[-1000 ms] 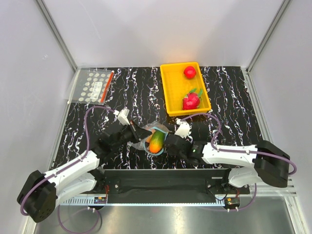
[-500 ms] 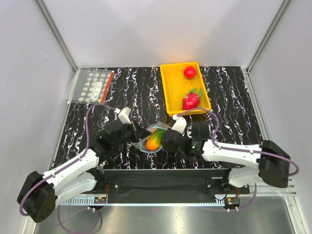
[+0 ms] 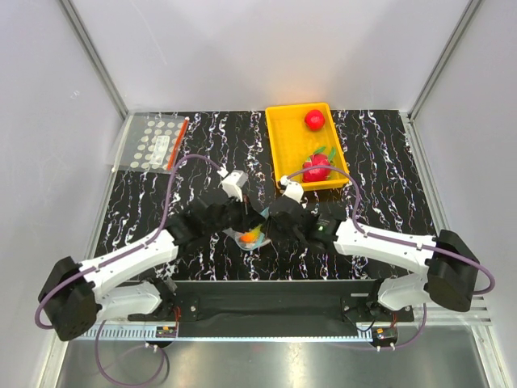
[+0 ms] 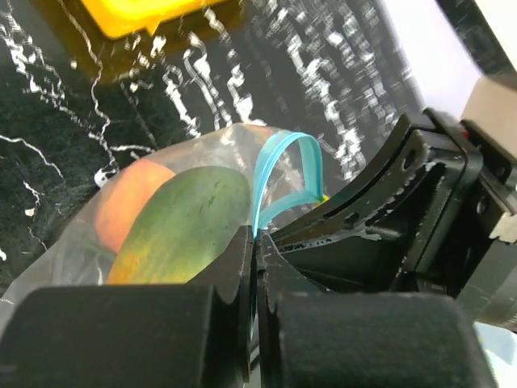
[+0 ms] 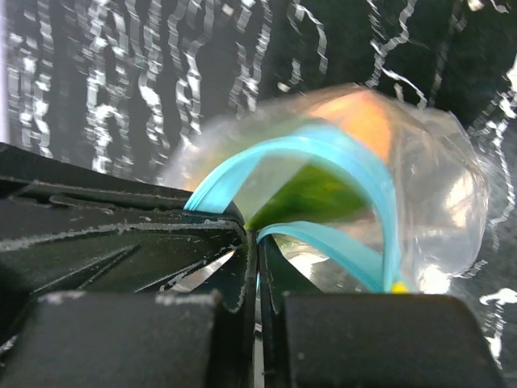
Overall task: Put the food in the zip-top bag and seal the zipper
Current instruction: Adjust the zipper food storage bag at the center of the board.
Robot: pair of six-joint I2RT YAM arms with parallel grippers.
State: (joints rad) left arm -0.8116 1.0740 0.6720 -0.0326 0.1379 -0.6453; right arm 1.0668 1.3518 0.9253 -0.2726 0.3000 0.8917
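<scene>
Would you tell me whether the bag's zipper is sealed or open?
Open: the zipper strips bow apart in a loop in both wrist views.

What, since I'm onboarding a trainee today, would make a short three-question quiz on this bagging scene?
1. True or false: the zip-top bag is empty.
2. The left gripper is shut on: A the zipper; B a spoon; C nothing.
3. How many red fruits lie in the yellow tray?
Key: 1 false, an orange-and-green fruit is inside; 2 A; 3 two.
</scene>
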